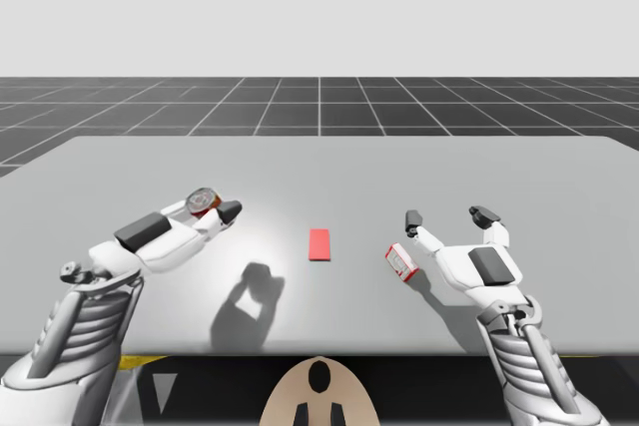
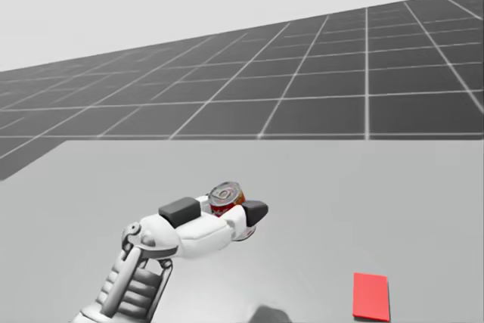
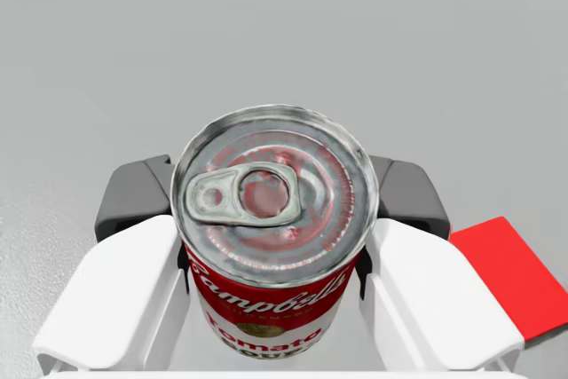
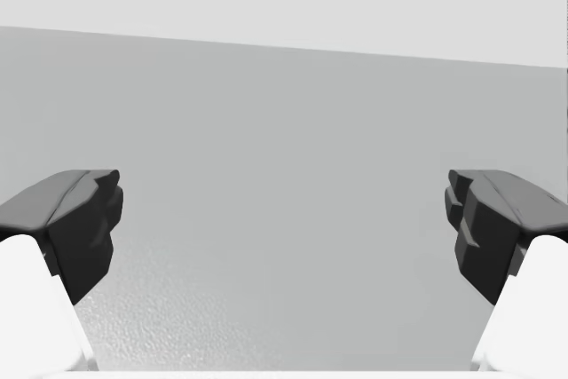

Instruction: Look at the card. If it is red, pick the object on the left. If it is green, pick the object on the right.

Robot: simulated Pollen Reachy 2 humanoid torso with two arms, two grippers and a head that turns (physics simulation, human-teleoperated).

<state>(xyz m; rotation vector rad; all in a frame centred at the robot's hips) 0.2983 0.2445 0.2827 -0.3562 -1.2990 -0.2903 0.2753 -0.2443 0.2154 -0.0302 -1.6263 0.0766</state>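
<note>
Hidden parts: in the left wrist view the can (image 3: 275,219) covers the inner faces of both fingers of the left gripper (image 3: 271,197), and its base is out of sight. In the head view the far finger is behind the can.
Partly covered: one white finger overlaps a corner of the card (image 3: 506,268) in the left wrist view.
Hard to make out: the markings on the box (image 1: 401,262) are too small to tell. Whether the box touches the right arm cannot be told.
Surroundings: a plain grey table (image 1: 499,167) carries the card at its middle. The box lies flat to the robot's right of the card.
Right gripper (image 1: 449,216): the fingers are spread wide over bare table. The box is just beside this gripper, on the side towards the card.
Obstruction: the path between the card and the left gripper is open tabletop.
Shadow (image 1: 250,296): a dark patch on the table lies apart from the left arm and nearer the robot.
Card: it is a flat red rectangle.
Can position: it is on the robot's left of the card, well apart from it, and clamped between the two left fingers, one on each side.
Can appearance: a round tin with a red label and a silver lid with a ring pull. The lid faces the left wrist camera.
</note>
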